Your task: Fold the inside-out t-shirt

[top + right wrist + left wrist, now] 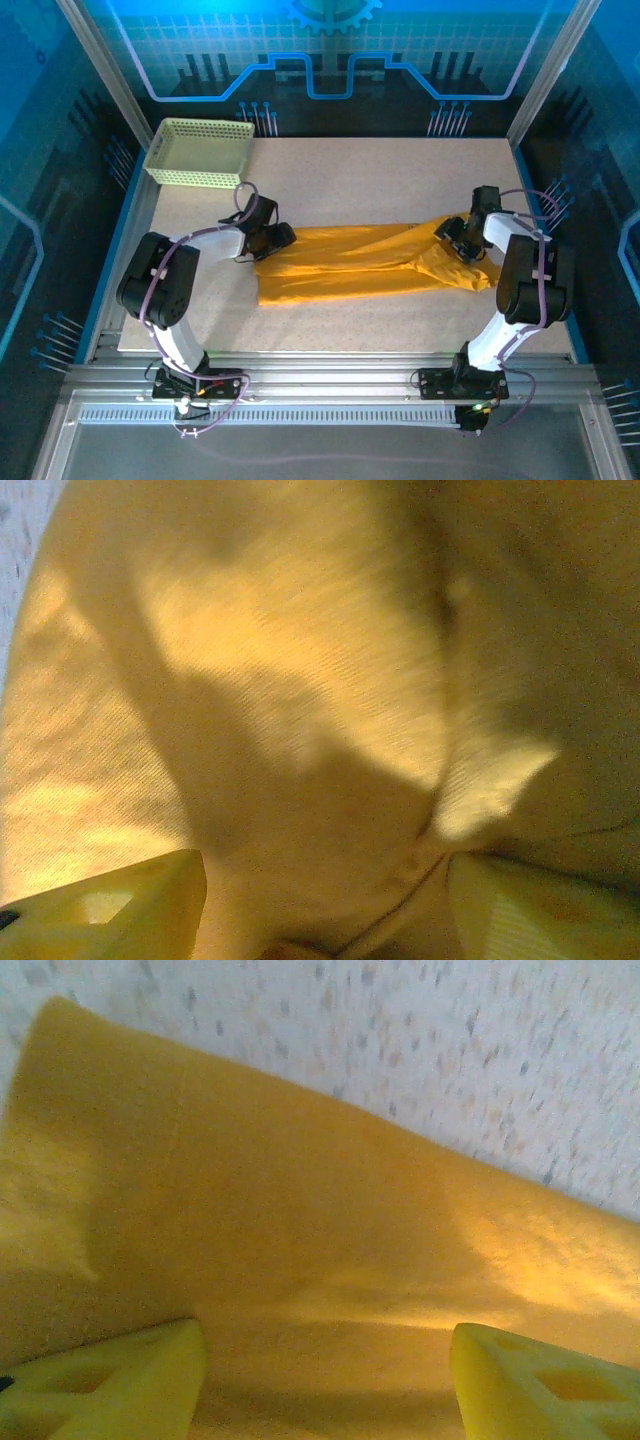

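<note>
On speckled table (400, 170), soft mustard t-shirt (350, 268), long band, left claw (325, 1370) spread, right claw (325, 895) spread

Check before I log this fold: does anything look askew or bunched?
The t-shirt is bunched into lumpy folds at its right end, beside the right gripper, while the rest lies flat as a narrow band. Nothing else stands out.
</note>
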You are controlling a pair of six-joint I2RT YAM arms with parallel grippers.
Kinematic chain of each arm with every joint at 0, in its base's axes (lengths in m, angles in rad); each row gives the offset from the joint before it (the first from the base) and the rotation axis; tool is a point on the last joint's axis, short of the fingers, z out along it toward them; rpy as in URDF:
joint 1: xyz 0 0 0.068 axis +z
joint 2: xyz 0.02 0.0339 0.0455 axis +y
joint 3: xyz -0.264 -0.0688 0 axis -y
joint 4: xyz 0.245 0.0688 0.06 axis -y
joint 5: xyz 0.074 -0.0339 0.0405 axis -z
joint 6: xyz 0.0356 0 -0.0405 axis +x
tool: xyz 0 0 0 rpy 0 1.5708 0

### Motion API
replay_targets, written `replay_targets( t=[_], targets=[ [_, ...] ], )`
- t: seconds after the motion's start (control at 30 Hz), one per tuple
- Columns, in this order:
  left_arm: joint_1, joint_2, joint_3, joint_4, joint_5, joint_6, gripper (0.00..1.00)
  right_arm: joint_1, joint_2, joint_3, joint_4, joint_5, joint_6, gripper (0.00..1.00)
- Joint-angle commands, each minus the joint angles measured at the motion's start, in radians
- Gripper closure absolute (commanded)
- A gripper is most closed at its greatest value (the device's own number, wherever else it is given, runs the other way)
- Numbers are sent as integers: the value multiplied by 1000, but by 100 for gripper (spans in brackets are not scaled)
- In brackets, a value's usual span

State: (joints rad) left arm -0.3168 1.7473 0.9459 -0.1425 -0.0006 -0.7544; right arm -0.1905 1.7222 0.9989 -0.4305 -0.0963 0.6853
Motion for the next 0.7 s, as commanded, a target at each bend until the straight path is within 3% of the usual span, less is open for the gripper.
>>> replay_targets(
  t=[0.0, 0.17, 0.33, 0.47, 0.67],
  targets=[
    [25, 8, -26, 3, -1, 1, 32, -41, 44, 22, 24, 68, 25, 33],
    [14, -22, 42, -46, 11, 50, 28, 21, -23, 107, -40, 100, -50, 32],
    [-55, -56, 128, -107, -7, 91, 25, 83, -59, 198, -85, 115, -121, 31],
    [-103, -13, 169, -111, 21, 82, 25, 80, 38, 273, -107, 100, -113, 32],
    [-108, 45, 139, -91, 33, 36, 25, 59, 194, 357, -107, 101, -94, 33]
  ],
)
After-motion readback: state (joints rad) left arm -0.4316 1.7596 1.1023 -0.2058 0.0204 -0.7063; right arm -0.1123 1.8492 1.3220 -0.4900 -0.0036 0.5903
